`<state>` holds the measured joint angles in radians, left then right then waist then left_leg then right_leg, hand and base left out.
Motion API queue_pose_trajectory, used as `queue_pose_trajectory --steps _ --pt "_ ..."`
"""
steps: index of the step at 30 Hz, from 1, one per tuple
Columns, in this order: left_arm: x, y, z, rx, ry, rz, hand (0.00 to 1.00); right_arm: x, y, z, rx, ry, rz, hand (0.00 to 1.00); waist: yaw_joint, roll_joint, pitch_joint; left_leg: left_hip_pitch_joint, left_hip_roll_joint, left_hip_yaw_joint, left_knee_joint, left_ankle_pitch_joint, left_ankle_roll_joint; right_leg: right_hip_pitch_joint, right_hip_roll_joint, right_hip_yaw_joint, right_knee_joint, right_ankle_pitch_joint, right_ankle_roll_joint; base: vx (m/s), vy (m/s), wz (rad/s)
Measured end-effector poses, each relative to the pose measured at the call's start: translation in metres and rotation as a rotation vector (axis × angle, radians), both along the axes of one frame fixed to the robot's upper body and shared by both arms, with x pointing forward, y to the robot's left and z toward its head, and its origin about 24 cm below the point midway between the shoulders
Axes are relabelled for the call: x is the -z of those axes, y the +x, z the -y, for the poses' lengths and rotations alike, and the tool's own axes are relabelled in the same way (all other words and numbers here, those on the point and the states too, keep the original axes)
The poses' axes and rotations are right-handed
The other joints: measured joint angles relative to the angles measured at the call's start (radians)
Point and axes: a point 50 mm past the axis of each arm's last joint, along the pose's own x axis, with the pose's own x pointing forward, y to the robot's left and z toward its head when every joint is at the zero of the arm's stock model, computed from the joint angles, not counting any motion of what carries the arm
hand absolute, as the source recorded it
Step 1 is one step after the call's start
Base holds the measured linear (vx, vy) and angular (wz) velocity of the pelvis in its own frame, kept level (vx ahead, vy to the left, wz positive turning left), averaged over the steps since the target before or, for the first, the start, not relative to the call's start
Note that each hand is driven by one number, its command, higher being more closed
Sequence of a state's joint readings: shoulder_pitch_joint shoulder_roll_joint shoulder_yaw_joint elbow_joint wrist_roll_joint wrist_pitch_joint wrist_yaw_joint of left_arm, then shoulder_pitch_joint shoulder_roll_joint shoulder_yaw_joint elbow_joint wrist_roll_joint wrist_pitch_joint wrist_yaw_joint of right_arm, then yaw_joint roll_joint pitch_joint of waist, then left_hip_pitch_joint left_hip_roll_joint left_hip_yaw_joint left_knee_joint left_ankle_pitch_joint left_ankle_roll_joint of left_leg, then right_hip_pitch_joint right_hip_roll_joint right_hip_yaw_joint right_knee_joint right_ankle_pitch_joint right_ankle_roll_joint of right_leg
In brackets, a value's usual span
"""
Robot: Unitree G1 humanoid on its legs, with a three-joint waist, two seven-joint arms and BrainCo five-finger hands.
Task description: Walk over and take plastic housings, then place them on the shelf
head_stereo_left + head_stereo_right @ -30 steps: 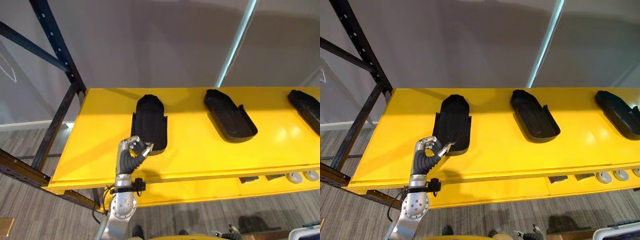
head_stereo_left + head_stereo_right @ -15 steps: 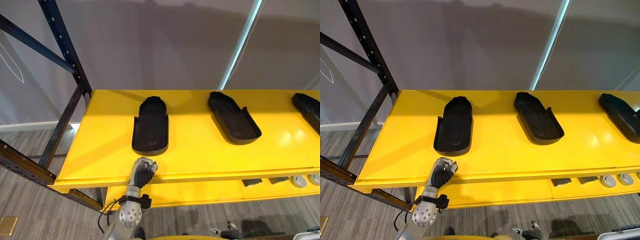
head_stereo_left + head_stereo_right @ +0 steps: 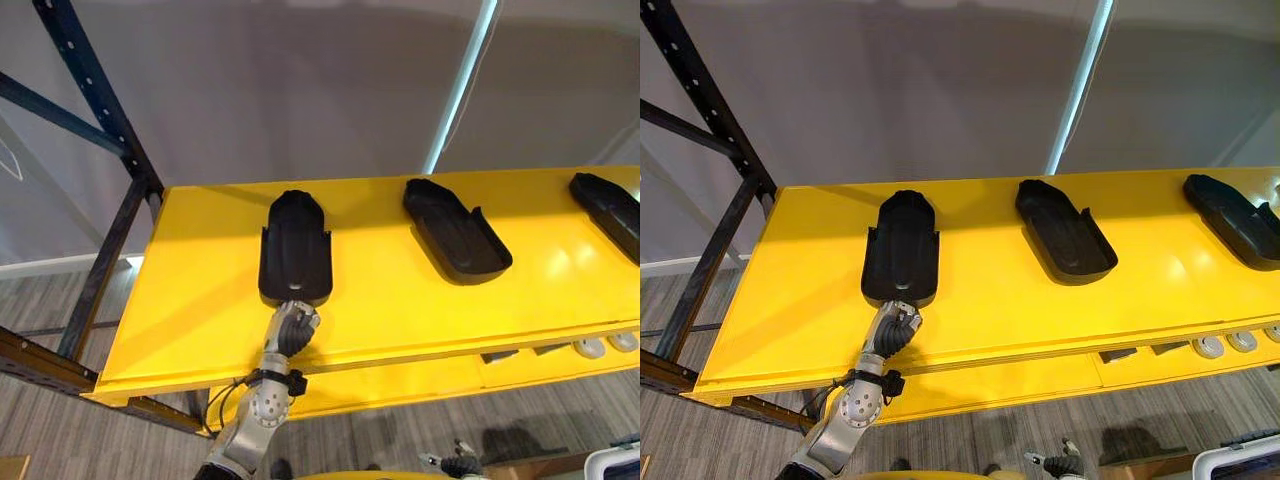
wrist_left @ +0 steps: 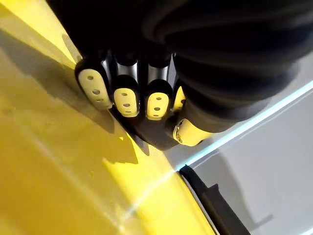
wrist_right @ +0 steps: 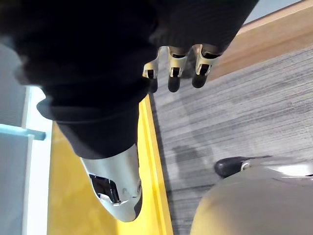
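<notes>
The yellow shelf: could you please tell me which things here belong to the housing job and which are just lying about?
Job: left black plastic housing; middle housing; right housing; yellow shelf; left hand, at the left housing's near end.
Lying about: small grey round parts on the lower level; dark steel rack upright; right hand, hanging idle.

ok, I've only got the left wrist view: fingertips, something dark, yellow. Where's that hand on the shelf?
Observer: The left hand sits at the near end of the leftmost housing, fingers curled, not wrapped round it.
Operator: how many housings up there?
Observer: Three on the yellow shelf: that one, a middle housing and a right housing at the picture's edge.
Operator: right hand?
Observer: The right hand hangs open over the grey floor, holding nothing.
</notes>
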<state>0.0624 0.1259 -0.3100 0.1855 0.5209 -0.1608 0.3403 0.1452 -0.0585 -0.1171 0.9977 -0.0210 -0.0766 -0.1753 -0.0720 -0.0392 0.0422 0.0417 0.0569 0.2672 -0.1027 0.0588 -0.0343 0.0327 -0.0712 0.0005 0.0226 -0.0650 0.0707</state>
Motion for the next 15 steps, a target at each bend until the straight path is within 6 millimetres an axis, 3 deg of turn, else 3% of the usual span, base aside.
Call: queue_pose_trajectory --steps 15 --pt "0.001 0.013 -0.007 -0.077 -0.045 -0.022 1.0 0.0 0.002 0.0 0.015 0.002 -0.006 0.0 -0.023 0.0 0.0 0.006 0.0 0.024 -0.001 -0.002 -0.002 -0.001 -0.001 0.018 -0.01 0.005 0.001 -0.02 0.002 -0.04"
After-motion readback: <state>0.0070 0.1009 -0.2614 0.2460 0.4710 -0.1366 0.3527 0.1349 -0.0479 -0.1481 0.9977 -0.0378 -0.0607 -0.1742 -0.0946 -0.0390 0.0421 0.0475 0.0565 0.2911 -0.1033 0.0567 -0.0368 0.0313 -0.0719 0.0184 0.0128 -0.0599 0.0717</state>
